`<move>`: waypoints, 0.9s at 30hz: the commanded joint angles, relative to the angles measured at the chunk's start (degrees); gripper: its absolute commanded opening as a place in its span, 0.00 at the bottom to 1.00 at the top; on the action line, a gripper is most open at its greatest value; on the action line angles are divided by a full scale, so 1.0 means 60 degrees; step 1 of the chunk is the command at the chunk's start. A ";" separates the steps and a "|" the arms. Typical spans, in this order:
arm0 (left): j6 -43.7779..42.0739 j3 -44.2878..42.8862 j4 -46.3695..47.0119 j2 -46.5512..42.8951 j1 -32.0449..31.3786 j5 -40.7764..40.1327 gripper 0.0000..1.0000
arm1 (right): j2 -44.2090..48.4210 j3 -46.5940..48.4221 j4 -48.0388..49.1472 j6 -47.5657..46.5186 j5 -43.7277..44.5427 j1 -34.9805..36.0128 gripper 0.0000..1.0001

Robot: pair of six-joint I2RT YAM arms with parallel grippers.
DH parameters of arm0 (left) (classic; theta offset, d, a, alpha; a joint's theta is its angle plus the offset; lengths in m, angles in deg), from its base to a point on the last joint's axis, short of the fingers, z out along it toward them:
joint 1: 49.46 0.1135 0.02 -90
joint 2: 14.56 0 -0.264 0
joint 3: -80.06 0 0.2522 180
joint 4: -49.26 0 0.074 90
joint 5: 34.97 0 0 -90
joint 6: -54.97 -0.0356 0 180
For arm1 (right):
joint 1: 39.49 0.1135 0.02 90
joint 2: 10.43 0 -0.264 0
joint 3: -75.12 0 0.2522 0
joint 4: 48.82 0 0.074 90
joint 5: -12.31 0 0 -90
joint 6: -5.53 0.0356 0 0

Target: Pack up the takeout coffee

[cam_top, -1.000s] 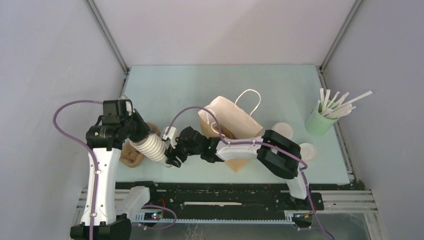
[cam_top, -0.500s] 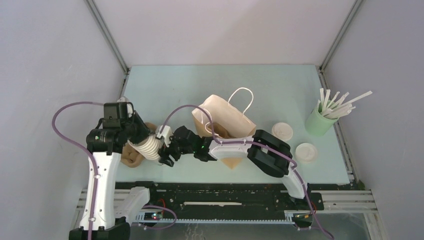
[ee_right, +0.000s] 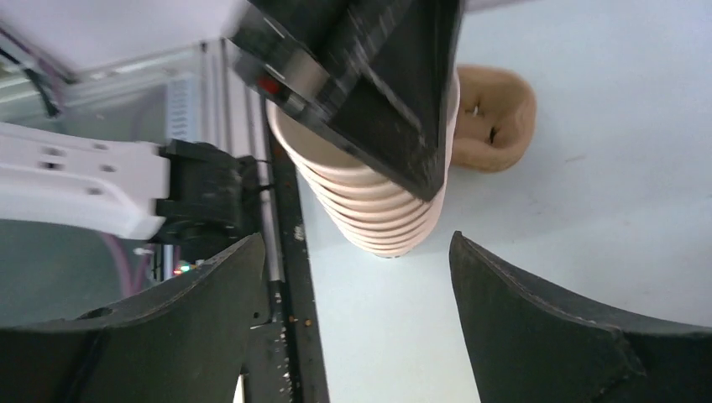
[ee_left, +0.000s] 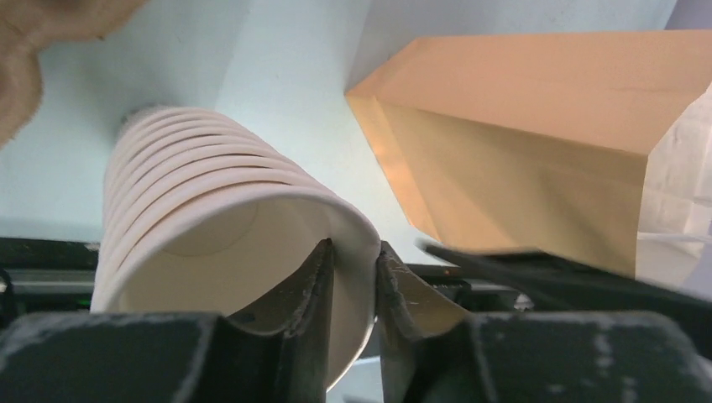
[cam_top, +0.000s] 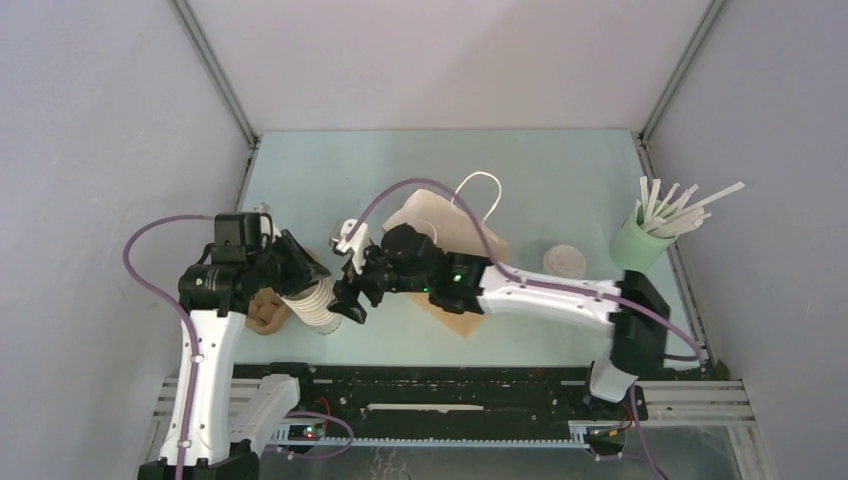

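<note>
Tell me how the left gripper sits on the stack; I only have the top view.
Observer: The left gripper straddles the top cup's wall on the stack, one finger inside, one outside. Whether it pinches, I can't tell.
Operator: And the other arm?
Observer: The right gripper is wide open. In its wrist view the stack's base shows between its fingertips, with gaps on both sides.
Operator: Anything in the top cup?
Observer: Nothing. Bare bottom, no lid.
</note>
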 commanded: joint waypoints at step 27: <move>-0.0331 -0.3693 -0.2554 0.0930 -0.0123 0.0772 0.72 | 0.6917 0.1451 -0.9850 0.2882 0.3373 -0.7771 0.99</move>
